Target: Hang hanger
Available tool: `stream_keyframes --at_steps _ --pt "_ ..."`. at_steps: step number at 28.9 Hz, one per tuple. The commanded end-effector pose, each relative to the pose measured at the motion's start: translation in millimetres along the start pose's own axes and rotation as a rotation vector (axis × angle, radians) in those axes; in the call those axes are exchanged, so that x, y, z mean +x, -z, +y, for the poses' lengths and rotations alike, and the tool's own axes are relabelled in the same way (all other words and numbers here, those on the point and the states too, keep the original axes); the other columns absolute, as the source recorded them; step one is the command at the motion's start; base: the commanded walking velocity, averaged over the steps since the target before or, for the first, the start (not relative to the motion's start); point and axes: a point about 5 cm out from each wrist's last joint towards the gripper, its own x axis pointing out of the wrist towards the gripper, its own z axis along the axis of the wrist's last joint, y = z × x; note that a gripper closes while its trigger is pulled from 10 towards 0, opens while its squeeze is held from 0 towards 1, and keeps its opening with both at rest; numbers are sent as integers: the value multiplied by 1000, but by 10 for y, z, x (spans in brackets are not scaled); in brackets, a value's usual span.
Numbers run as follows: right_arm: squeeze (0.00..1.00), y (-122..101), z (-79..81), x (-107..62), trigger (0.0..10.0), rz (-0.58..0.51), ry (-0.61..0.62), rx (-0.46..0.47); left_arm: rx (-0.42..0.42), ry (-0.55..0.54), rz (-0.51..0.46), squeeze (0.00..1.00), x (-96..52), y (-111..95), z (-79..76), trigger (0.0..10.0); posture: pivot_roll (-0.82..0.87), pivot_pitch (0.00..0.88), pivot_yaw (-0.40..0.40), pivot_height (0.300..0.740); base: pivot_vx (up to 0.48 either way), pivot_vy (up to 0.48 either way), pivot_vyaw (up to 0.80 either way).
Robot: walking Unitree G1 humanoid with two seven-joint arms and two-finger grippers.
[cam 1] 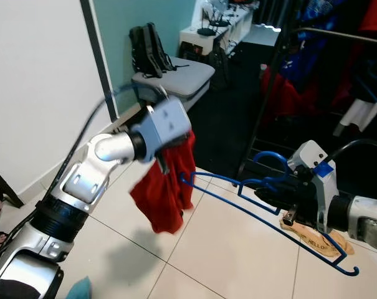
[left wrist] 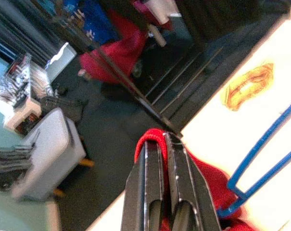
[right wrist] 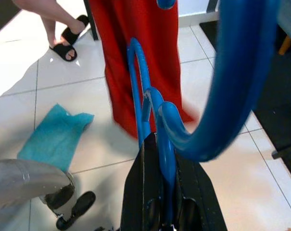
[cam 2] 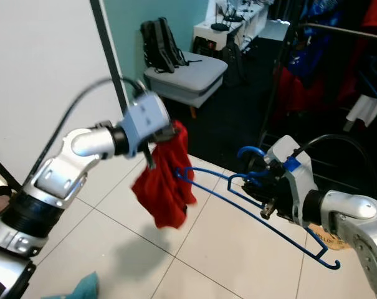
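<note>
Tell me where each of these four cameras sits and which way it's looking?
Left eye view: on the head, looking down; both silver arms, red garment, blue hanger.
Right eye view: beside it, same scene.
Left wrist view: on the left wrist, along the left gripper shut on the garment.
Right wrist view: along the right gripper shut on the hanger.
All share garment and hanger.

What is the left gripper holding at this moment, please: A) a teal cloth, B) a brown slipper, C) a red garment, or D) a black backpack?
C: the left gripper is shut on the red garment, which hangs from its fingers above the tiled floor, beside the tip of the blue hanger held in the right gripper.
</note>
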Motion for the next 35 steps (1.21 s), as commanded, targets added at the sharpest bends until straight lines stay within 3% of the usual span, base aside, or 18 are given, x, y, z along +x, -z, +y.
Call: stream_keyframes --at_steps 1,3,5,6,7,8,9,12,15,18,19,23,24,26,28,29,33,35 --pt "0 26 -54 -51 10000 -4 18 0 131 44 44 0 -68 113 62 10000 -23 33 24 740 0 0 0" --pt "0 26 -54 -51 10000 -4 18 0 131 44 44 0 -68 113 62 10000 -23 33 24 740 0 0 0" --pt "0 90 -74 -118 10000 22 -12 -10 340 97 72 0 -119 233 98 10000 -27 34 21 740 0 0 0" --pt "0 90 -74 -118 10000 22 -12 -10 340 97 72 0 -119 233 98 10000 -27 34 21 740 0 0 0" --pt "0 111 -97 -174 10000 37 -32 -16 431 130 75 0 -138 250 117 10000 -29 33 14 740 0 0 0" --pt "0 111 -97 -174 10000 37 -32 -16 431 130 75 0 -138 250 117 10000 -29 33 14 740 0 0 0" --pt "0 135 -133 -245 10000 69 -48 -33 538 185 48 0 -182 234 119 10000 -31 33 13 740 0 0 0" --pt "0 135 -133 -245 10000 69 -48 -33 538 185 48 0 -182 234 119 10000 -31 33 13 740 0 0 0" --pt "0 157 -262 -413 10000 133 -48 -62 597 329 -29 0 -295 138 157 10000 -24 32 13 740 0 0 0" --pt "0 157 -262 -413 10000 133 -48 -62 597 329 -29 0 -295 138 157 10000 -24 32 13 740 0 0 0" --pt "0 137 -342 -475 10000 148 -33 -82 638 394 -64 0 -338 79 179 10000 -22 32 9 740 0 0 0" --pt "0 54 -470 -527 10000 131 -6 -123 633 511 -136 0 -391 -27 206 10000 -25 30 8 740 0 0 0" --pt "0 2 -516 -531 10000 108 -12 -144 586 568 -183 0 -411 -97 226 10000 -29 30 9 740 0 0 0" --pt "0 2 -516 -531 10000 108 -12 -144 586 568 -183 0 -411 -97 226 10000 -29 30 9 740 0 0 0" --pt "0 -57 -539 -524 10000 81 -32 -160 500 619 -257 0 -441 -186 252 10000 -29 30 9 740 0 0 0" --pt "0 -122 -538 -513 10000 52 -68 -177 412 665 -319 0 -475 -263 277 10000 -34 34 11 740 0 0 0" --pt "0 -178 -533 -509 10000 27 -104 -192 376 706 -343 0 -491 -293 293 10000 -32 38 11 740 0 0 0" --pt "0 -333 -511 -534 10000 -16 -227 -232 432 780 -320 0 -494 -318 304 10000 -38 49 10 740 0 0 0"
